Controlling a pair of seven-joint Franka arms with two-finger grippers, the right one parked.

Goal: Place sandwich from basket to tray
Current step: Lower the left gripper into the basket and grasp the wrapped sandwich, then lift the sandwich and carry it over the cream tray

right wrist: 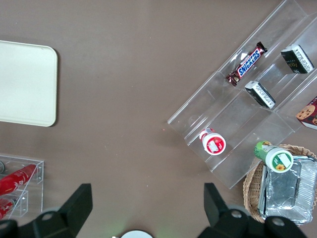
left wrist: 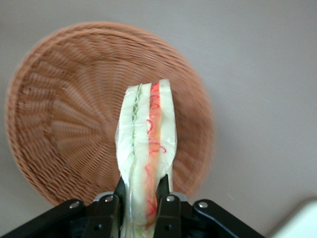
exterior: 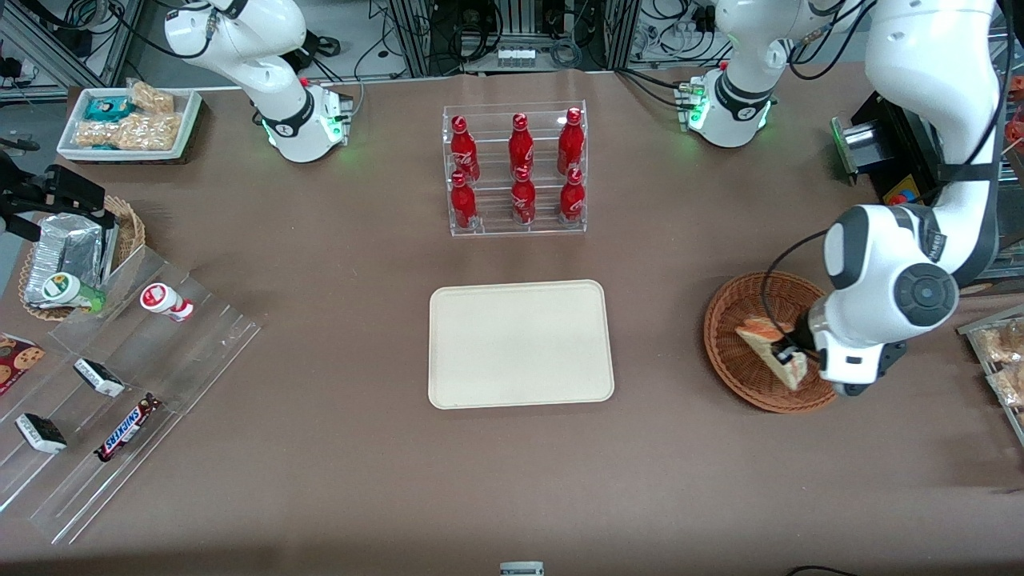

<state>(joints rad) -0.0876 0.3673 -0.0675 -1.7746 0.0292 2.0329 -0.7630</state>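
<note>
My left gripper (exterior: 788,358) is shut on the sandwich (exterior: 772,348), a clear-wrapped wedge of pale bread with red-orange and green layers. It holds the sandwich just above the reddish-brown wicker basket (exterior: 736,352), lifted off the weave. In the left wrist view the sandwich (left wrist: 147,148) sticks out from between the two black fingers (left wrist: 166,193), with the basket (left wrist: 64,114) below it. The cream-beige tray (exterior: 520,344) lies bare in the middle of the table, toward the parked arm from the basket. A corner of the tray also shows in the left wrist view (left wrist: 299,220).
A clear rack of red cola bottles (exterior: 516,172) stands farther from the front camera than the tray. A clear stepped display (exterior: 104,384) with snacks, a tan basket with a foil packet (exterior: 72,248) and a white snack tray (exterior: 128,120) lie toward the parked arm's end.
</note>
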